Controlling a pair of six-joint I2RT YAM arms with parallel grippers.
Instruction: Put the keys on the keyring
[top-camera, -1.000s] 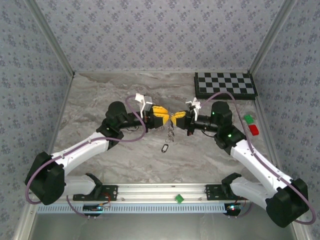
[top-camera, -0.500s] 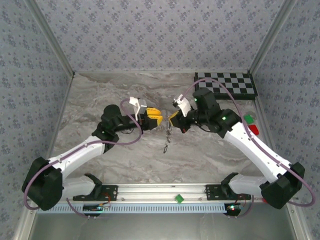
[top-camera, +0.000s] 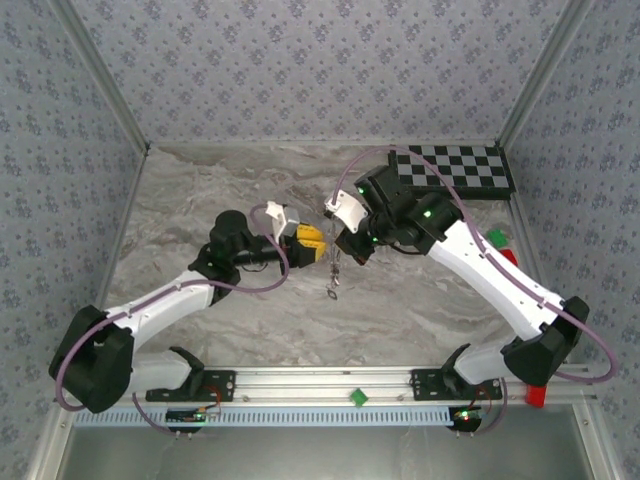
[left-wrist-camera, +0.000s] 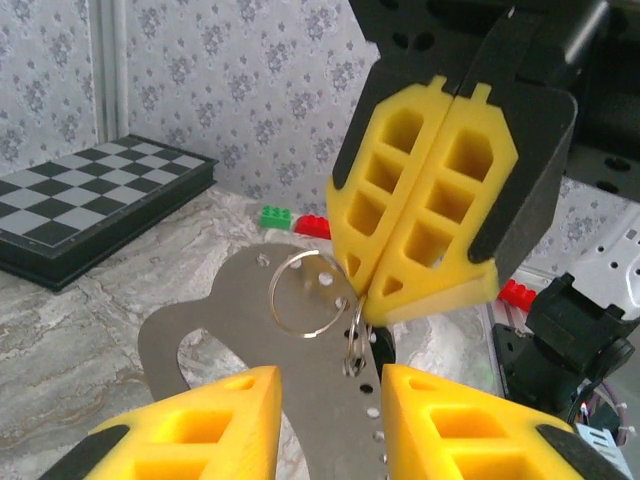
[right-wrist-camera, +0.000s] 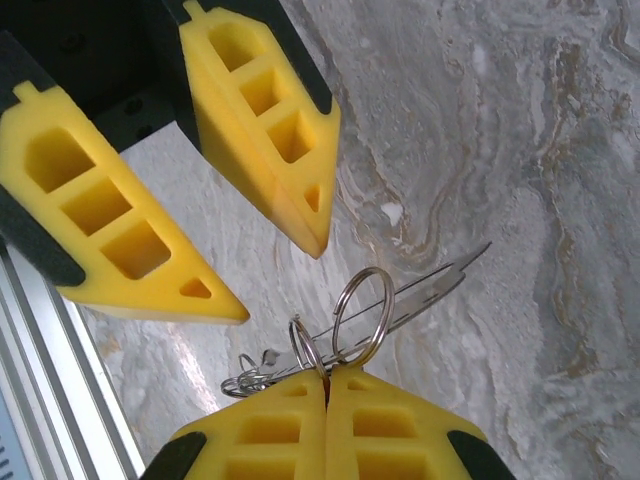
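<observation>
From the camera overhead I saw the two arms meet over the middle of the marble table (top-camera: 180, 200). The right gripper (right-wrist-camera: 327, 378) pointed down, and its two yellow fingers were pressed tight together. They had hold of the keyring (right-wrist-camera: 362, 315) — a thin shiny wire loop that stuck out from between the tips, up in the air above the table. A smaller ring (right-wrist-camera: 307, 350) was pinched there too, just beside the big one. A few more tiny rings (right-wrist-camera: 250, 380) sat bunched at the side of the fingers. A flat metal piece (left-wrist-camera: 240, 295) with little holes in it seemed to hang from the smaller ring; in the left wrist camera it lay behind the keyring. The left gripper (left-wrist-camera: 330, 372) faced the right one, very near it but not touching. Its fingers were part way apart and gripped nothing. In the top camera a thin dark string of bits (top-camera: 337, 268) dangled under the right gripper. At its low end was a small dark oval with a pale middle, which looked like one of the keys (top-camera: 331, 295) — I could not tell if it hung free or lay on the table. Off at the far right sat a chessboard (top-camera: 450, 170), with a green brick (top-camera: 496, 238) and a red brick (top-camera: 508, 258) near it.
</observation>
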